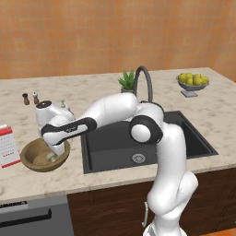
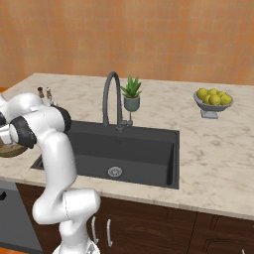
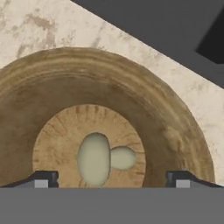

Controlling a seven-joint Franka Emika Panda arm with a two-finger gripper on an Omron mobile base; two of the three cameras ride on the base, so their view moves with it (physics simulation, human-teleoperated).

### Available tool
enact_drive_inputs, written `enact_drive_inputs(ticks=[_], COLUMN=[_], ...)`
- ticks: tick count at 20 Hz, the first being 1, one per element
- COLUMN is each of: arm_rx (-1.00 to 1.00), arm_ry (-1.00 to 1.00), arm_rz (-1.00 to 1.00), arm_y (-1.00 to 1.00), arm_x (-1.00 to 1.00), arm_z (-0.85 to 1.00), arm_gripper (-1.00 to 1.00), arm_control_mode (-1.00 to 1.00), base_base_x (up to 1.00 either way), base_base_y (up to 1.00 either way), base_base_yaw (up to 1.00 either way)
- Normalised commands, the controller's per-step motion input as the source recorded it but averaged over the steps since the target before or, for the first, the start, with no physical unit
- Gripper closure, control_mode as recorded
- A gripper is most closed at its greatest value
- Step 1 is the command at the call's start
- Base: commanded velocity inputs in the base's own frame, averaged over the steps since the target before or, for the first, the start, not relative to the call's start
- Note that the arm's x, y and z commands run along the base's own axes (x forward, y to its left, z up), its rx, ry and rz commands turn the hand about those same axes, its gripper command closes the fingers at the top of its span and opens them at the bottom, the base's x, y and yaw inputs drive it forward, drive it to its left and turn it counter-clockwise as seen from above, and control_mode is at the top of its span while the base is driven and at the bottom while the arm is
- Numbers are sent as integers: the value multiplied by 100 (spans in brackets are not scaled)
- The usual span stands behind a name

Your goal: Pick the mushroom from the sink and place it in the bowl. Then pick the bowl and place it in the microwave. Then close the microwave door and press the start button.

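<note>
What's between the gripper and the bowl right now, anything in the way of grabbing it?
Nothing visible. The gripper hangs open right over the bowl, its fingertips apart. The mushroom lies loose on the bowl's bottom, between the tips. The counter beside the bowl holds nothing touching its rim.

Lying in the wide brown wooden bowl (image 3: 175,144) directly below the open gripper (image 3: 111,178): tiny cream mushroom (image 3: 98,158).

- Bowl (image 2: 9,149) largely hidden behind arm, cut by left edge in right base view.
- Bowl (image 3: 131,109) rim cropped in hand view.
- Calendar (image 1: 7,145) cut off at left edge.
</note>
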Motion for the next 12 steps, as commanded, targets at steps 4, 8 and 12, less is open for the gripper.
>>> enact_drive_inputs(ticks=[4,8,12], arm_rx=[9,3,1], arm_ry=[10,1,-3], arm_rz=[19,32,41], arm_y=[-40,-61,-55], arm_x=[-10,-46,-41], arm_z=[65,14,4], arm_gripper=[-100,-100,-100], arm_control_mode=[-100,-100,-100], base_base_x=[0,0,0], base_base_y=[0,0,0], base_base_yaw=[0,0,0])
